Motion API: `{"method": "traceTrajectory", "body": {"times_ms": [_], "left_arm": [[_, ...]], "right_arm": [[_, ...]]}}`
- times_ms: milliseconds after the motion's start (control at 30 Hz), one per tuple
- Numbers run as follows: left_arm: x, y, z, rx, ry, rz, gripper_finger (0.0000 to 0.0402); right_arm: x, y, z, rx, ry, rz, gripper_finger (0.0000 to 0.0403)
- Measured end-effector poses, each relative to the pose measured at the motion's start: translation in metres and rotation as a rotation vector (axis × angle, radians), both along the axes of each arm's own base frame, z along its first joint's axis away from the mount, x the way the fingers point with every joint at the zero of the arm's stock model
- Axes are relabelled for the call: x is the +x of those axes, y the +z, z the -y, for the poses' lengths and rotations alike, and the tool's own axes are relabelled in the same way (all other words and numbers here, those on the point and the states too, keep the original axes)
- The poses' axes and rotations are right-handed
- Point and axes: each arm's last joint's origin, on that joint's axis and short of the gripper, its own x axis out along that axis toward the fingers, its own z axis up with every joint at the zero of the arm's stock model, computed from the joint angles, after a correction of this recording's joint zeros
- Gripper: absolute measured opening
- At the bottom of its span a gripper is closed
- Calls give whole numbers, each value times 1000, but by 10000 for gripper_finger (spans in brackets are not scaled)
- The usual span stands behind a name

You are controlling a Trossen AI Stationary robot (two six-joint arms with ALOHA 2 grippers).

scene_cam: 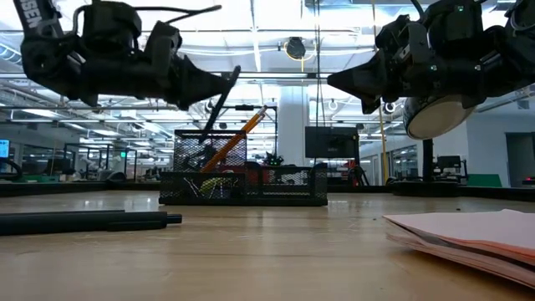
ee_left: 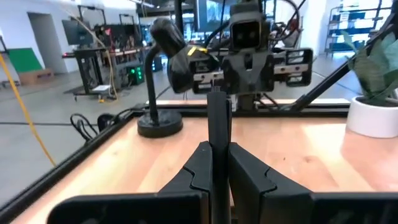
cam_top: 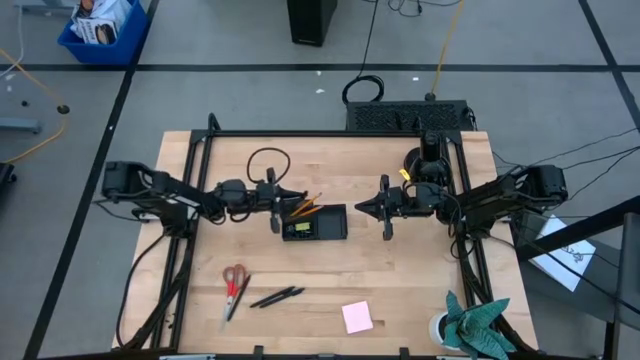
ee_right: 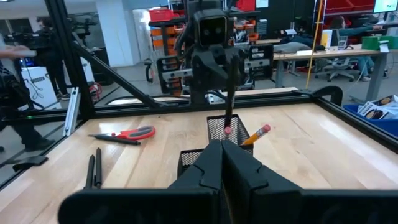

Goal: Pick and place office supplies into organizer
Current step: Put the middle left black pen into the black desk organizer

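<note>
The black mesh organizer (cam_top: pixel 325 225) (scene_cam: pixel 284 180) stands mid-table, with orange pencils (cam_top: pixel 306 206) (ee_right: pixel 258 133) leaning in its taller cup. My left gripper (cam_top: pixel 290 200) (ee_left: pixel 217 146) hovers over the organizer's left end, shut on a thin dark pen (scene_cam: pixel 221 99). My right gripper (cam_top: pixel 360 207) (ee_right: pixel 221 146) hangs shut and empty just right of the organizer. Red-handled scissors (cam_top: pixel 235 285), three dark pens (cam_top: pixel 277 297) and the pink sticky pad (cam_top: pixel 357 317) lie on the near half of the table. My left gripper pinches the dark pen between its two fingers (ee_left: pixel 245 171), coming level from the table's left. The pen's upper end (ee_left: pixel 217 118) sticks out past the fingertips. It is lifted and tilted, with its lower end (ee_right: pixel 228 121) at the mouth of the organizer's cup; whether it touches the mesh, I cannot tell.
A round black lamp base (cam_top: pixel 420 160) stands at the far right, and a potted plant (cam_top: pixel 470 325) at the near right corner. A black metal frame (cam_top: pixel 330 133) rims the table. Bare wood (cam_top: pixel 330 270) lies between the organizer and the near supplies.
</note>
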Motion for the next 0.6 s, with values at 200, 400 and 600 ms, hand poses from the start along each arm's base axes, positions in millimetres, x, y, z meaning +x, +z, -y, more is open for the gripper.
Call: {"method": "traceTrajectory", "body": {"times_ms": [200, 400, 600], "left_arm": [[10, -14, -4, -36, 12, -61, 31], [18, -24, -5, -42, 13, -104, 31], [18, -31, -5, -68, 18, -163, 31]], "right_arm": [[0, 0, 0, -3, 0, 0, 0], [0, 0, 0, -3, 1, 0, 0], [0, 0, 0, -2, 2, -5, 0]]}}
